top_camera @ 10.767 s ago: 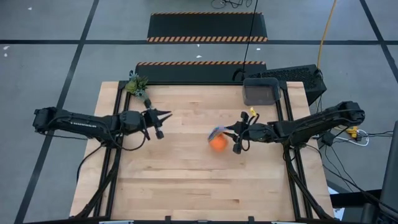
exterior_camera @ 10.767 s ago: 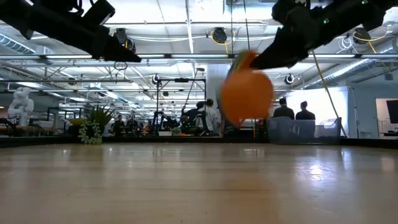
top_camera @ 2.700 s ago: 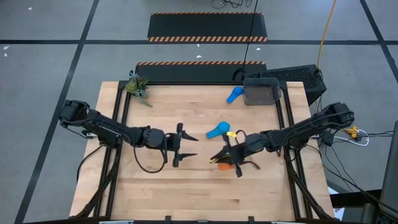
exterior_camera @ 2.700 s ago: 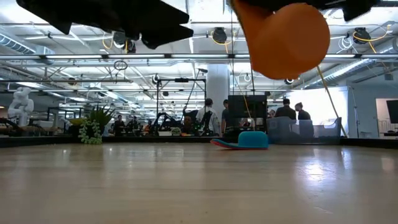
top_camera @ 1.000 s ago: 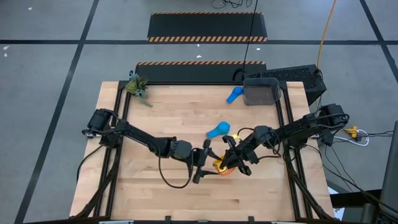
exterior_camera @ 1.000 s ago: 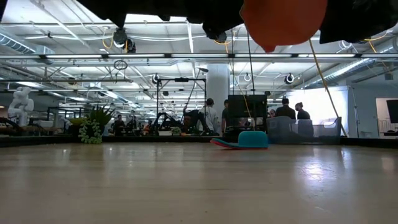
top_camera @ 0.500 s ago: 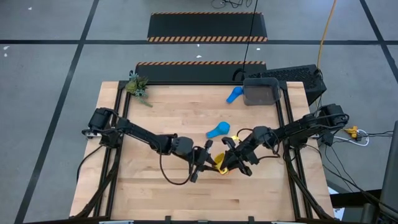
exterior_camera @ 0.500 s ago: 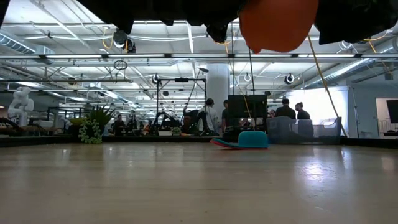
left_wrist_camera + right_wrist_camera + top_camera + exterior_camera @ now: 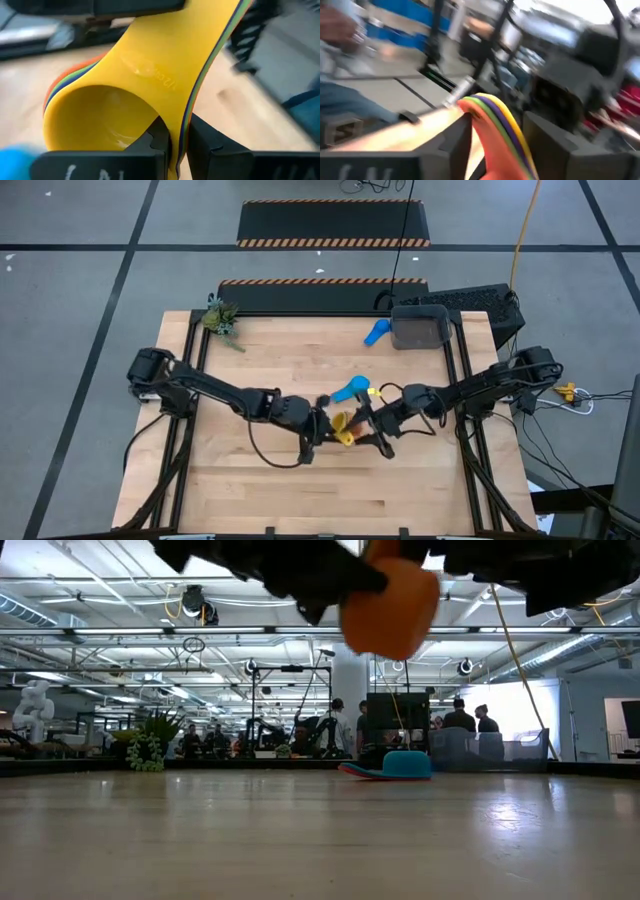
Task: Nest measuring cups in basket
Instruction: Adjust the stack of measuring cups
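Observation:
A nested stack of measuring cups point(image 9: 343, 429), yellow innermost and orange outermost, hangs in the air between my two grippers near the table's middle; in the low view its orange bottom point(image 9: 390, 602) is clear of the wood. My left gripper point(image 9: 324, 427) meets it from the left, my right gripper point(image 9: 363, 427) from the right, the left shut on it, the right opening. A light blue cup point(image 9: 350, 389) lies mouth down on the table just beyond. A blue cup point(image 9: 376, 332) lies against the dark grey basket point(image 9: 420, 327) at the far right corner. My left gripper pinches the stack between its two fingers point(image 9: 156, 141) at the rim where the handles leave the bowls point(image 9: 178, 131), several layers together. It comes roughly level from the table's left. The stack is lifted clear and tipped, yellow mouth toward this wrist. My right gripper is opening around the stacked handles point(image 9: 496, 125) between its two fingers point(image 9: 456, 136), several coloured layers edge-on. It comes roughly level from the table's right, fingers across the handles. The bowls hang beyond the fingers, clear of the table.
A black keyboard point(image 9: 470, 300) lies beyond the basket off the table's far right corner. A small green plant point(image 9: 219, 317) sits at the far left corner. Bare wood lies along the near half of the table point(image 9: 300, 490). People stand in the room behind.
Both grippers and the stack between them have shifted toward the table's left and a little toward its far edge. In the low view the orange bottom has moved left and dropped slightly, still clear of the table. The stack has tipped, showing more yellow from above.

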`<state>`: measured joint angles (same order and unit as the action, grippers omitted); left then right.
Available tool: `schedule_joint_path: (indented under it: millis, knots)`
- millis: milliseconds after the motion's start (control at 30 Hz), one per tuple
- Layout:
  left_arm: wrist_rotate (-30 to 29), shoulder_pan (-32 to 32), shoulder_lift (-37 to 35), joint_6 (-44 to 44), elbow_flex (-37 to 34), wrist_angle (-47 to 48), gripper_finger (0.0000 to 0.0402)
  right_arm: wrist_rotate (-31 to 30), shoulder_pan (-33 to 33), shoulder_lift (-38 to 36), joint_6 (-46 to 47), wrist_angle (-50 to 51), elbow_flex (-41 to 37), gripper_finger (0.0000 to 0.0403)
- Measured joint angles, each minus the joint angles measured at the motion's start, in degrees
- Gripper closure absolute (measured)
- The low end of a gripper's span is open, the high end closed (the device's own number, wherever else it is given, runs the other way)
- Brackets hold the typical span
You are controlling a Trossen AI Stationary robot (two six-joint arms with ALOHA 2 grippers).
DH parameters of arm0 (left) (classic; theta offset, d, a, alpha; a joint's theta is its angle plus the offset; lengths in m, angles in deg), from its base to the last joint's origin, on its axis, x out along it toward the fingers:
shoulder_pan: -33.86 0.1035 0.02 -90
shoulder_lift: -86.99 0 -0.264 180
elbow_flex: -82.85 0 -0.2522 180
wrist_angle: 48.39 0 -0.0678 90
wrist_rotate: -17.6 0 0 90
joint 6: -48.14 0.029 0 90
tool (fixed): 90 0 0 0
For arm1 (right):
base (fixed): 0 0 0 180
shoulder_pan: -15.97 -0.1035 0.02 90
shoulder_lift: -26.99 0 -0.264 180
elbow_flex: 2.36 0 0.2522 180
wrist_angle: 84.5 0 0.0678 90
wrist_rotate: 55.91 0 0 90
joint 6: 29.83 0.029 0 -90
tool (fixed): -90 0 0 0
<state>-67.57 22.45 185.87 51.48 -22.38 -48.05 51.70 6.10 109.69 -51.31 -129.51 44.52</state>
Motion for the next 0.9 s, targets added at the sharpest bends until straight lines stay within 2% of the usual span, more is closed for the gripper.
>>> schedule_joint_path:
  millis: [200,367,567,767,900]
  knots:
    - [-17.25,-0.69,-7.6,-6.17,0.0,19.2,0.0365,-15.34,0.12,-4.16,0.18,11.86,0.15,0.0184]
    - [-28.29,-1.44,-10.97,-13.51,0.0,34.7,0.0366,-27.01,0.06,-8.11,2.41,22.57,0.17,0.0171]
    - [-33.81,-0.53,-10.91,-21.62,0.0,46.61,0.0366,-39.85,0.04,-11.27,7.77,30.13,0.13,0.017]
    - [-33.71,1.5,-7.54,-26.46,0.06,45.87,0.0366,-51.17,0.03,-12.25,10.55,35.18,0.13,0.017]
    - [-31.29,3.09,-3.13,-27.92,-0.02,46.63,0.0366,-54.97,0.04,-12.38,11.02,35.8,0.13,0.017]
